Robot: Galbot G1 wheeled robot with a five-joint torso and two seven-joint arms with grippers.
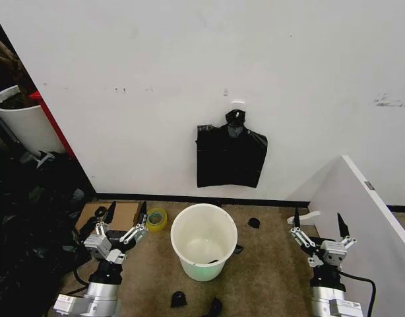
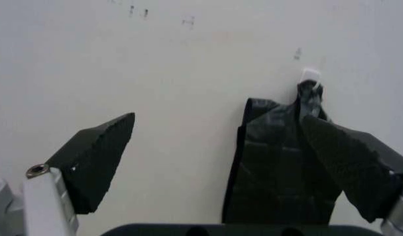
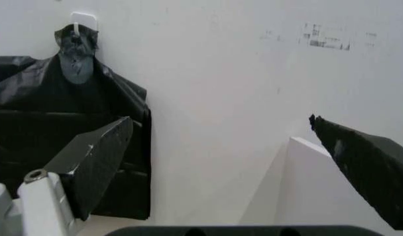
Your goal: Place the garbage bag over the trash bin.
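left hand [image 1: 126, 218] wide open, empty | right hand [image 1: 317, 225] wide open, empty | trash bin [image 1: 203, 242] between them, unlined | risk: garbage bag [image 1: 230, 157] beyond both, hooked; tugging may tear it

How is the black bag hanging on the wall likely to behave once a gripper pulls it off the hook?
The garbage bag looks thin and creased, so it will probably go limp and sag. Its glossy film may slip between fingers. Hanging flat from one small hook, it is likely very light.
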